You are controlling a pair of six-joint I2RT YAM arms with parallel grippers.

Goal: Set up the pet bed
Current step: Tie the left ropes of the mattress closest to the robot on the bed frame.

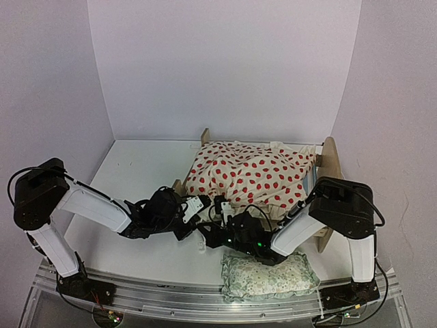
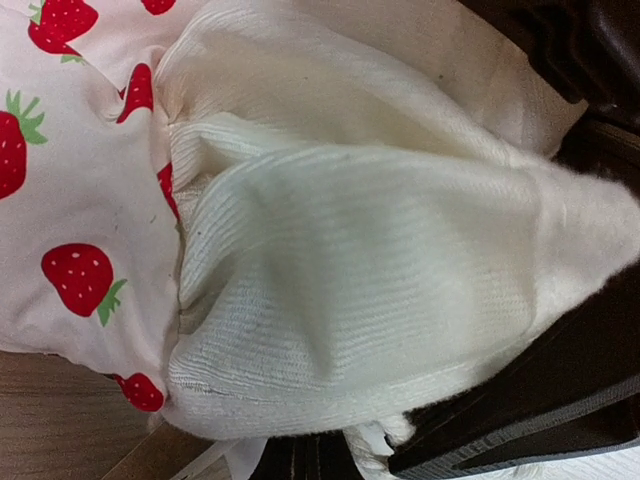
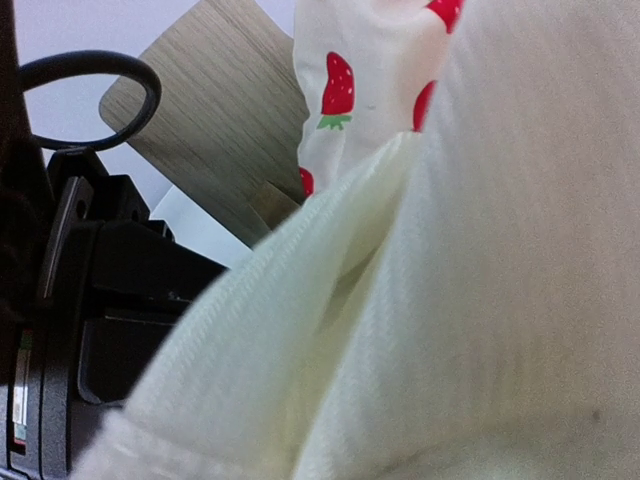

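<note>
The pet bed, a light-wood frame, stands at mid-table with its end board on the right. A cream cushion with red strawberries is draped over it and hides its base. My left gripper and right gripper meet at the cushion's near-left corner, both shut on its fabric. In the left wrist view the cushion's ribbed white underside fills the frame and hides my fingers. The same white cloth covers the jaws in the right wrist view, with a wooden bed board behind it.
A small green floral pillow lies at the table's near edge under the right forearm. White walls close in the back and both sides. The left arm's black wrist sits close beside the right gripper.
</note>
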